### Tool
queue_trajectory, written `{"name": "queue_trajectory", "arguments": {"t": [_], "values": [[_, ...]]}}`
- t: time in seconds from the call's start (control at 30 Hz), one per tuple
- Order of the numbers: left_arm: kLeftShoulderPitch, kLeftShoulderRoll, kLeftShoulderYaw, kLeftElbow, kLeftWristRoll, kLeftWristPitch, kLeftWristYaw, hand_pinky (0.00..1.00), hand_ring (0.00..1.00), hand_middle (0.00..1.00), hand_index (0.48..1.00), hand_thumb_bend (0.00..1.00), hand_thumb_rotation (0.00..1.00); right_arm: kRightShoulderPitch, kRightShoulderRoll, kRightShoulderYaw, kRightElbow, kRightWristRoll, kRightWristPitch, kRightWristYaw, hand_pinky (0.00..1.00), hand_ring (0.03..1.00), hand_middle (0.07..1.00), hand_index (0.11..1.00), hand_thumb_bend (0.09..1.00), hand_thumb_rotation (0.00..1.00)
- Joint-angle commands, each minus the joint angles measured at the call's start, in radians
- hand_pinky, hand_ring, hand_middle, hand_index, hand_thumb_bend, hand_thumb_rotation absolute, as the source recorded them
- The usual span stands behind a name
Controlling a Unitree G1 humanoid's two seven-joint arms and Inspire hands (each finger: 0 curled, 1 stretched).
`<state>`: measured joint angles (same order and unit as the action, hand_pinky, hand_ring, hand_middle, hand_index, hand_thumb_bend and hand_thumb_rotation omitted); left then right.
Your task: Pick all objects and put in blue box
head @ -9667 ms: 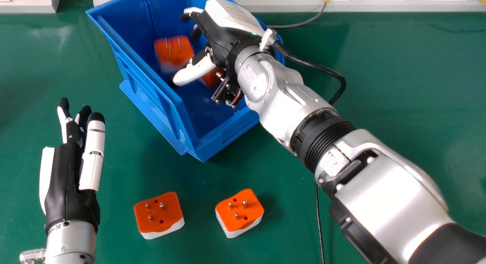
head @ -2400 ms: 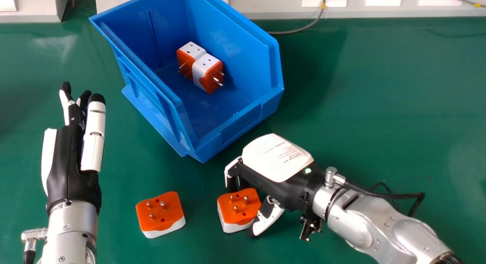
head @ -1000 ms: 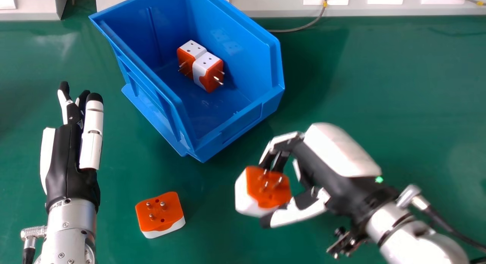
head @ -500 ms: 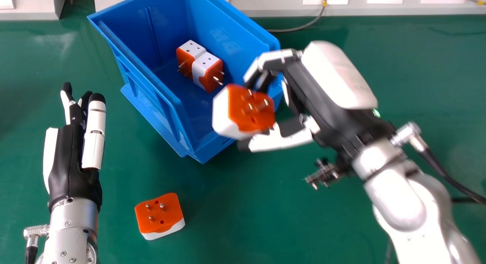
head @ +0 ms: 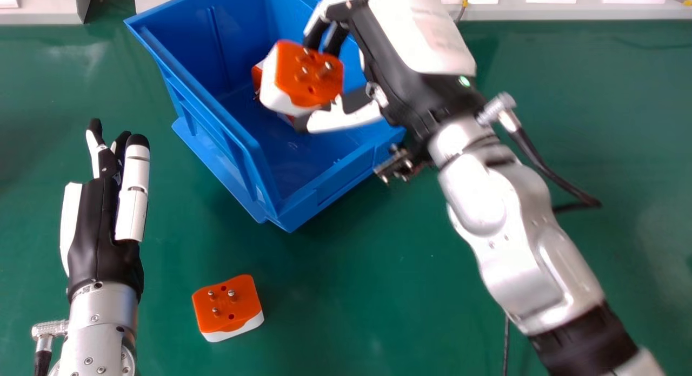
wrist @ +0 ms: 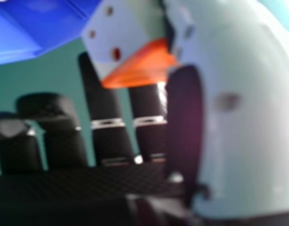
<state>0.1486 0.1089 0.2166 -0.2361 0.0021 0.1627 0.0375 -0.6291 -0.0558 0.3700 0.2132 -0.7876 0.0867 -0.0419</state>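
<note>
In the head view my right hand (head: 405,67) is over the blue box (head: 319,195), its fingers and thumb pinching an orange and white adapter (head: 308,76). The right hand view has the thumb of that hand (wrist: 243,117) against the held adapter (wrist: 121,42), with the blue box (wrist: 41,28) beyond. Inside the box, adapters (head: 257,76) are mostly hidden behind the held one. Another adapter (head: 227,305) lies pins up on the green table in front of the box. At the left, my left hand (head: 105,224) is open and holds nothing.
A white wall strip (head: 519,11) with sockets and a grey cable runs along the back of the green table (head: 611,121). The box's near wall stands below the right hand. A black cable (head: 506,343) hangs near my right forearm.
My right hand closed on the adapter nearer the right side of the table, lifted it and carried it forward and left over the box. The left hand stayed nearly still.
</note>
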Motion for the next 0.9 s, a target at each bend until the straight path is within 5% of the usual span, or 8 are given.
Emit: {"name": "queue_trajectory", "arguments": {"t": [0.0,0.43,0.87], "values": [[-0.003,0.011,0.002,-0.014,0.004,-0.021,-0.002,0.96,0.97,0.98,0.978,0.24,0.94,-0.082,0.027,0.004,0.060,0.005,0.009,-0.036,0.04,0.083,0.139,0.469,0.484,0.14],[0.008,0.007,0.002,-0.016,0.008,-0.037,-0.003,0.95,0.97,0.98,0.976,0.26,0.94,-0.408,0.162,0.018,0.581,0.065,0.115,-0.121,0.08,0.128,0.212,0.470,0.486,0.14],[-0.004,-0.002,0.001,-0.008,-0.001,-0.033,0.008,0.94,0.97,0.97,0.974,0.27,0.91,-0.399,0.167,0.029,0.650,0.108,0.085,-0.219,0.04,0.092,0.167,0.472,0.500,0.13]]}}
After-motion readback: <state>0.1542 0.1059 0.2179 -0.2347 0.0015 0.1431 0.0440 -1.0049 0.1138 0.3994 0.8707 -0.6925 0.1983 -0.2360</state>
